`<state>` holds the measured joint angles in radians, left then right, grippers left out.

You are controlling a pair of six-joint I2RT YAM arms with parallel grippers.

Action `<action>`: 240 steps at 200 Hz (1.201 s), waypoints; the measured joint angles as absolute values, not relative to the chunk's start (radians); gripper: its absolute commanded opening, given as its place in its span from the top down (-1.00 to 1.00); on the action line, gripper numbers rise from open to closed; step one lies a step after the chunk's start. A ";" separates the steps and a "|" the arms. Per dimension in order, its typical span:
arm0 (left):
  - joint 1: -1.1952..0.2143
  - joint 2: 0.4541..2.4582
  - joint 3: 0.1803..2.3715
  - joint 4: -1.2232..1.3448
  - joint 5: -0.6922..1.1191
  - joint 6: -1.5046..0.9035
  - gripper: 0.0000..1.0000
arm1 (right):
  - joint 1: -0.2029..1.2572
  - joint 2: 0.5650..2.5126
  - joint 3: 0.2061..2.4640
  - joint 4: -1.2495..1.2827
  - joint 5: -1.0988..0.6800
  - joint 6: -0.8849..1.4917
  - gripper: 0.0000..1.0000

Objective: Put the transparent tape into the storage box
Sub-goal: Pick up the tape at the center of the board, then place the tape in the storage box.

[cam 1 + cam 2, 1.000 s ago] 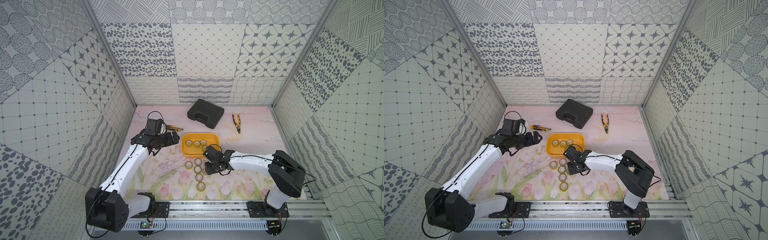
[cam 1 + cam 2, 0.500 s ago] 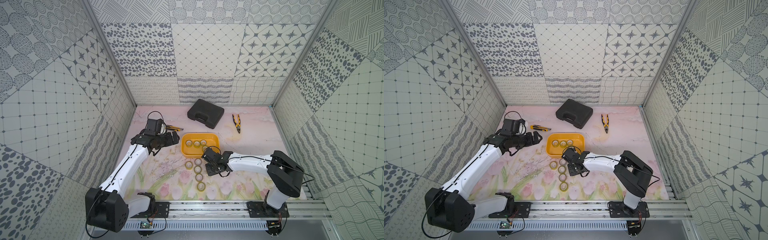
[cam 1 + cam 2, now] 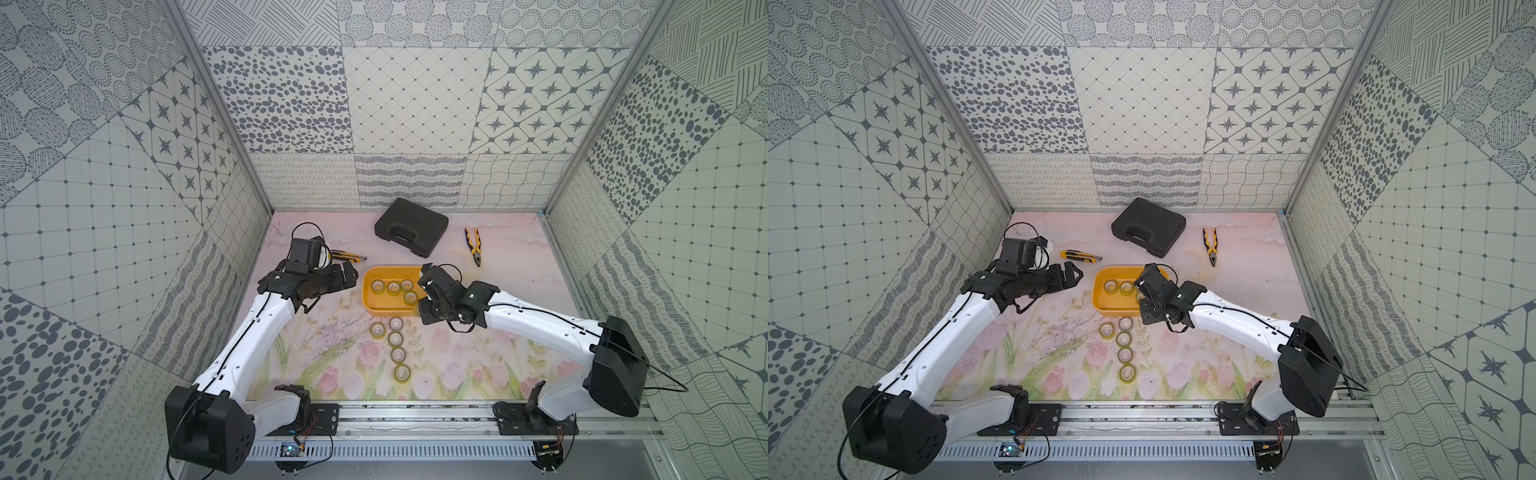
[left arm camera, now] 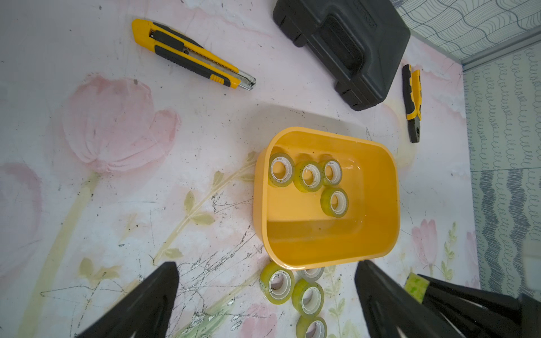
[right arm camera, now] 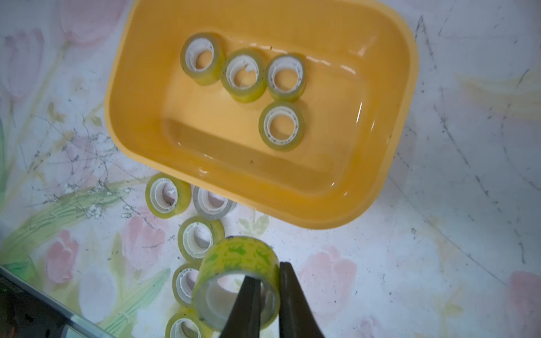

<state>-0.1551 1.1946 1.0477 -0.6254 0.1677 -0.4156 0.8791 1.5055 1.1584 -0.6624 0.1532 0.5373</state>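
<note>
Right pincer (image 5: 267, 273) clenched on transparent tape roll (image 5: 234, 257) wall, just outside storage box (image 5: 405, 96) rim; half of box floor bare. Left pincer (image 4: 266, 264) spread, empty. Grip clear in right wrist view only.

The left arm (image 3: 249, 332) and right arm (image 3: 540, 328) look alike from here: smooth white shells dotted with small dark screws, bulky black shoulder housings, black wrists. A thin black cable runs along each shell. Black tapered fingers (image 4: 140, 301) finish them. A tiny green light (image 3: 471, 296) glows on the right wrist.
</note>
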 measured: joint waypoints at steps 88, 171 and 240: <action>-0.155 1.179 1.048 -0.625 0.161 -0.416 -0.99 | 0.813 1.922 1.555 -0.672 0.030 0.432 0.80; -0.155 1.179 1.048 -0.625 0.162 -0.416 -0.99 | 0.830 2.123 1.710 -0.677 -0.058 0.438 0.72; -0.155 1.179 1.048 -0.625 0.165 -0.416 -0.99 | 0.859 2.230 1.776 -0.677 -0.098 0.459 0.40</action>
